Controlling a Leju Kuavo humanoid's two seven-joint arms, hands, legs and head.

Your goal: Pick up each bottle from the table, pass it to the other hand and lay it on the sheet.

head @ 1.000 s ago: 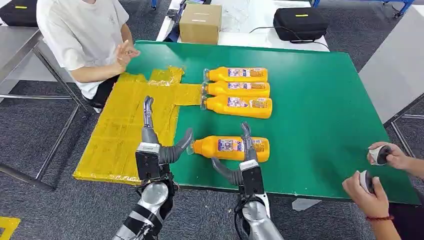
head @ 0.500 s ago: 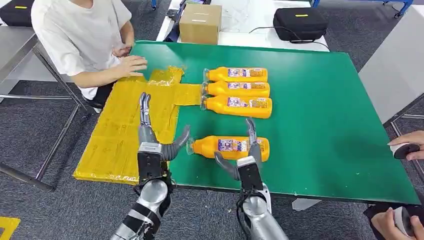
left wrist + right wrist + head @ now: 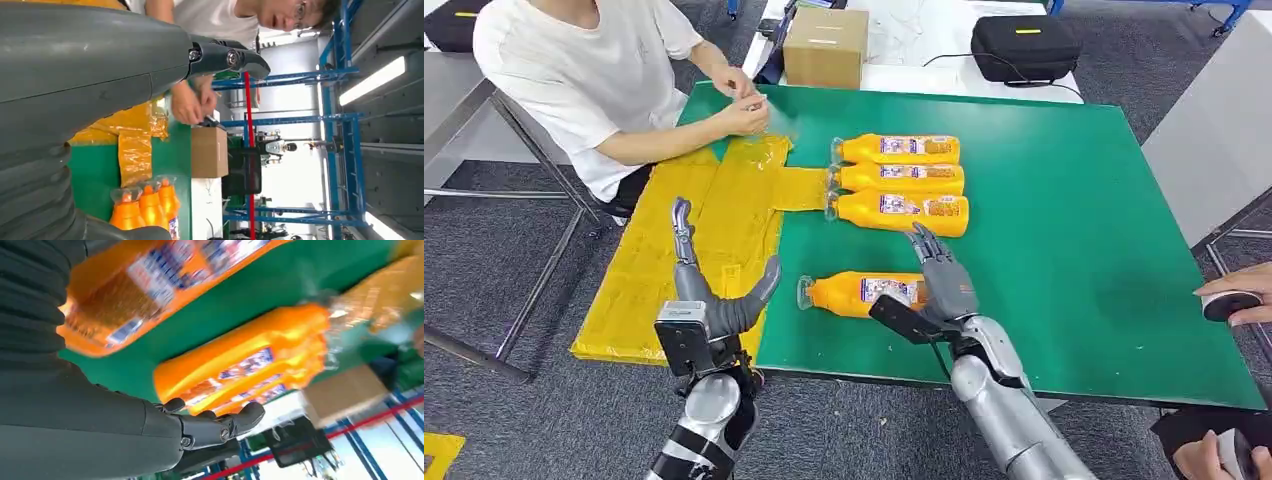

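Am draping right hand (image 3: 941, 283) over near bottle (image 3: 864, 294) lying at table's (image 3: 1074, 250) six o'clock edge; fingers spread, not clamped. Should wrap mid-label, lift level. Left hand (image 3: 709, 300) waiting wide at nine o'clock, above yellow sheet (image 3: 674, 260).

Bright, even overhead light and soft shadows in the head view; ceiling strip lights (image 3: 376, 80) glare; the nearest bottle (image 3: 150, 285) is motion-blurred
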